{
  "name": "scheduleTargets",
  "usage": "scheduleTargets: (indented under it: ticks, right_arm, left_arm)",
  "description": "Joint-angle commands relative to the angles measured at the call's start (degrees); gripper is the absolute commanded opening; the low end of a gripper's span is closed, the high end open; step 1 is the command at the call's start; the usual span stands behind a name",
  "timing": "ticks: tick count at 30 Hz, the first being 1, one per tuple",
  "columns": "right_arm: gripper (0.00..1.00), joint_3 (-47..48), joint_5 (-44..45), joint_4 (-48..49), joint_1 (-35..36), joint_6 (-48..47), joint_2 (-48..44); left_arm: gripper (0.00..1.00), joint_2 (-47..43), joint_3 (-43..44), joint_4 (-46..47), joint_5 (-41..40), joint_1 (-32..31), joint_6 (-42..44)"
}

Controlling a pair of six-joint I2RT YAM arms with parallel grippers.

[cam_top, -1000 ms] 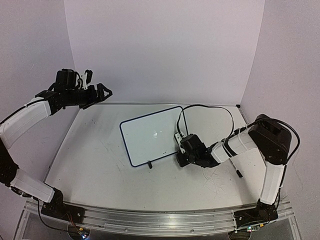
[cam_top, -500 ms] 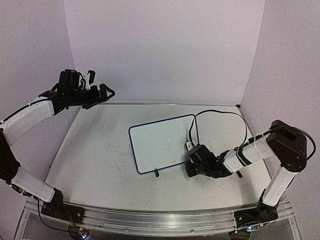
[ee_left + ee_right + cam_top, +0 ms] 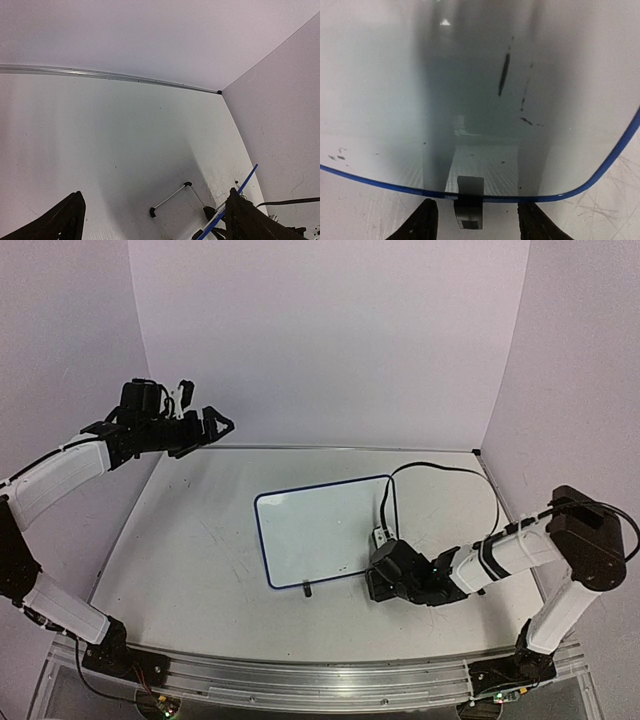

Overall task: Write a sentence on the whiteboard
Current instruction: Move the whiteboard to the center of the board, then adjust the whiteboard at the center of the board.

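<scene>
Looking from above first: left arm (image 3: 60, 475) lifted high at the upper left of the frame, left pincer (image 3: 213, 430) held in the air over the far left corner of the surface (image 3: 180, 560), jaws spread. Opposite, right arm (image 3: 510, 550) stretched low from the lower right, elbow bent at the right edge, forearm nearly flat, right pincer (image 3: 370, 585) down at the lower right corner of the whiteboard (image 3: 315, 530). Whiteboard set mid-frame on the surface, blue rim all round, one black clip foot (image 3: 307, 589) poking out below its near edge, a black cable (image 3: 440, 468) looping past its right side.

Looking through the left wrist: left pincer (image 3: 155, 200) wide open, holding nothing, dark fingers (image 3: 65, 222) at the bottom corners; whiteboard (image 3: 248, 178) only a blue edge at lower right.

Looking through the right wrist: whiteboard (image 3: 395, 100) filling the frame, blue rim curving along the bottom, a short black stroke (image 3: 504, 75) right of centre. Right pincer (image 3: 477, 215) open, fingers (image 3: 422, 222) either side of the clip foot (image 3: 469, 200), apart from it.
</scene>
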Motion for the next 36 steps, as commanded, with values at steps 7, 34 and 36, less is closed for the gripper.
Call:
scheduleTargets:
  ticks: [7,34,36]
  right_arm:
    - [0.75,0.6,-1.4,-7.1,-2.6,-2.7,-19.1]
    - [0.98,14.4,3.8,-29.5,-29.4,-5.8,-26.1]
    - [0.98,14.0,4.5,-29.5,-29.3,-5.8,-26.4]
  left_arm:
    - [0.93,-6.6,-10.4,0.5,1.7,-1.2,-0.4]
    - [0.89,-5.8,-24.1,-15.2,-37.5,-32.4,-19.4]
    - [0.90,-3.9,-23.1,-15.2,-36.4,-30.9,-18.1]
